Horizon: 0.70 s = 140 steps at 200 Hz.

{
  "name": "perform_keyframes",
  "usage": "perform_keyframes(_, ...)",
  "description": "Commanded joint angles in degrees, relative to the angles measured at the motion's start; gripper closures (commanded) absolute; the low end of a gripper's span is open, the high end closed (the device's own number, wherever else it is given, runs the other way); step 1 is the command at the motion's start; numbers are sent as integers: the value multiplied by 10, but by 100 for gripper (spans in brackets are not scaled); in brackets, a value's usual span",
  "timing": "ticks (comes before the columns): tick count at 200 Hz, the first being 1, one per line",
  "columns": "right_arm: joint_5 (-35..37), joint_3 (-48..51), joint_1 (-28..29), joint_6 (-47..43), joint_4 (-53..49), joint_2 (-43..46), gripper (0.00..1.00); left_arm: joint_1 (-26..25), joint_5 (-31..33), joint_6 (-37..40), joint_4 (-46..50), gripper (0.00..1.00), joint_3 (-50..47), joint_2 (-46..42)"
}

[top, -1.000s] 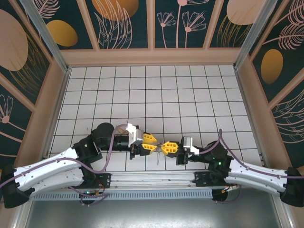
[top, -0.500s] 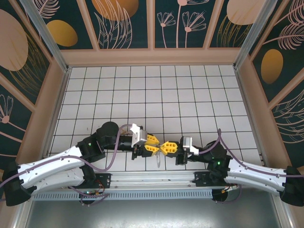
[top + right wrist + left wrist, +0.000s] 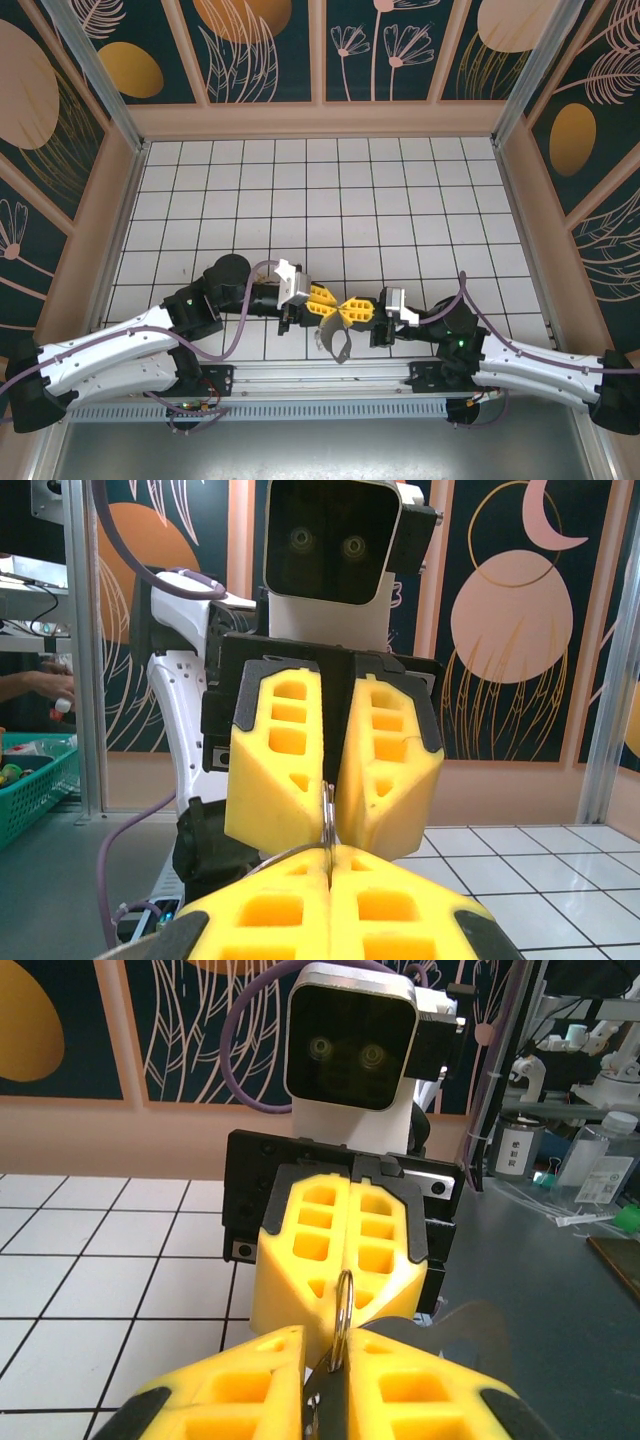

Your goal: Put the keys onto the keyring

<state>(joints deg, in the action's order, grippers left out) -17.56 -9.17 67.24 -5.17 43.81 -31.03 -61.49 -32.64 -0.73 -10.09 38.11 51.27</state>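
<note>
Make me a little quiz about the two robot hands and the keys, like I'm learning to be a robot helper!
1. True or false: the left gripper and the right gripper are far apart, at opposite sides of the table.
2. What colour are the fingers on both grippers? A) yellow B) blue C) red
3. Fill in: the thin metal keyring sits between the fingertips, and the keys hang just ____ the grippers.
Key: 1 false, they meet tip to tip; 2 A; 3 below.
</note>
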Motion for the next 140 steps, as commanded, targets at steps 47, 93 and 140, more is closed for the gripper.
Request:
perform_keyframes(47, 2, -2, 2, 3, 13, 0, 100, -1, -4, 5, -20, 88, 15, 18)
perform_keyframes(93, 5, -1, 2, 1, 14, -4, 100, -1, 3, -2, -27, 90, 14, 22)
perform_keyframes(140, 16, -1, 2, -3, -6, -1, 100, -1, 34, -2, -30, 100, 7, 19)
